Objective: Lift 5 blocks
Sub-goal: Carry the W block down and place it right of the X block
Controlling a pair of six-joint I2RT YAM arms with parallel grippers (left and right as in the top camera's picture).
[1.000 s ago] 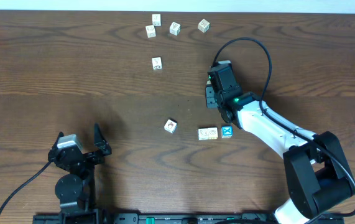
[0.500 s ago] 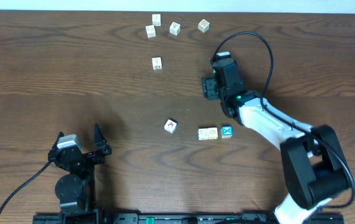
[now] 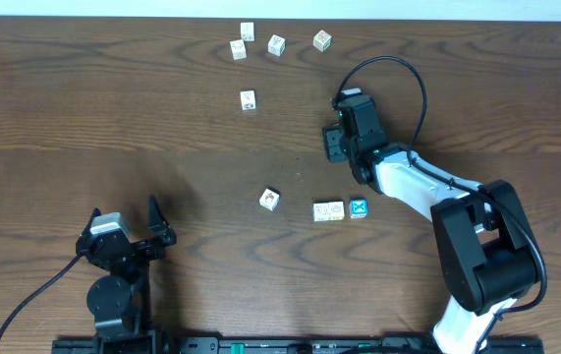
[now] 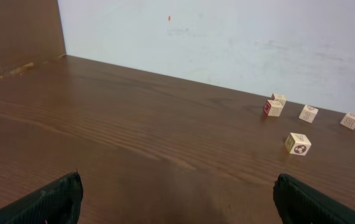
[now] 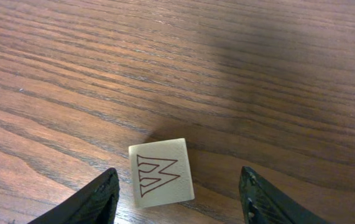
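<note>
Block [image 5: 161, 180], cream with a brown zigzag, sits low-centre on the table [image 5: 258, 74] between the parted jaws of the right gripper [image 5: 178, 179], touching neither; the left gripper [image 4: 178, 183] has its jaws spread wide.

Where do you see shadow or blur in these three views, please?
Overhead: even light and sharp, with a faint shadow on the table by the left gripper. Left wrist: far cubes crisp, left fingers dark and soft. Right wrist: block sharp, a broad shadow behind it, right fingers blurred.
</note>
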